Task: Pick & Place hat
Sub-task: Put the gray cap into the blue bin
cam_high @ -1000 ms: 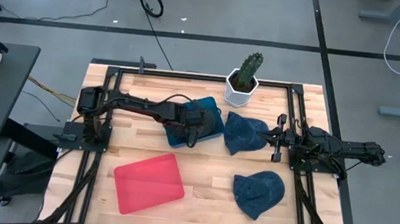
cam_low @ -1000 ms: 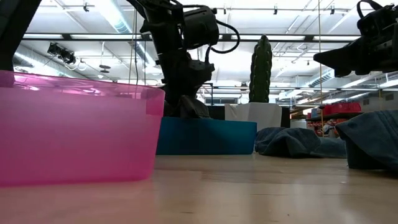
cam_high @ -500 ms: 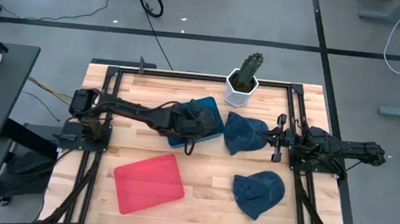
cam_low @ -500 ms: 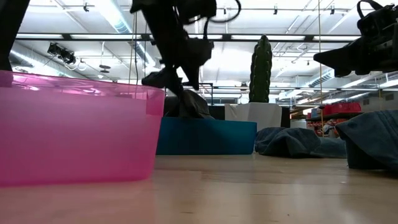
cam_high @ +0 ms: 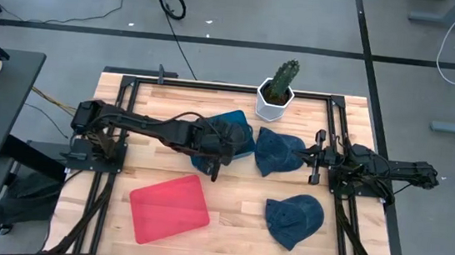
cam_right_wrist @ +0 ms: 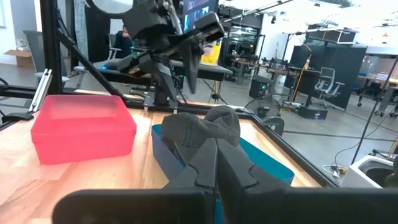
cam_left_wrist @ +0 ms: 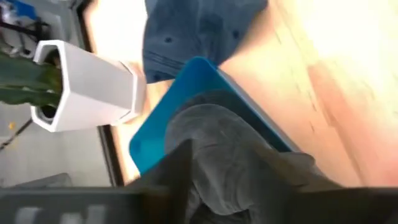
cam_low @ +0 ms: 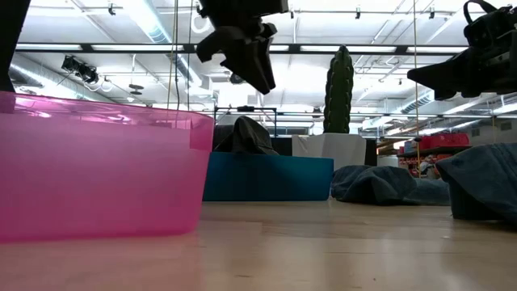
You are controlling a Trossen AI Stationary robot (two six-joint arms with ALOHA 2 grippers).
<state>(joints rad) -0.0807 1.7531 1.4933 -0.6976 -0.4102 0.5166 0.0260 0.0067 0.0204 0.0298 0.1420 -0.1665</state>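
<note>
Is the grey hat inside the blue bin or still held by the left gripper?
Inside: the grey hat rests in the blue bin, and the left gripper hangs open above, holding nothing.

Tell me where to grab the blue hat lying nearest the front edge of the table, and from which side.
Grip the blue hat at its raised crown, coming straight down from above. It sits crown-up on the table, with a brim edge at its side, and the bunched fabric on top gives folds to pinch. The right hand waits closest, over the other loose hat; the left hand is near the blue bin.
</note>
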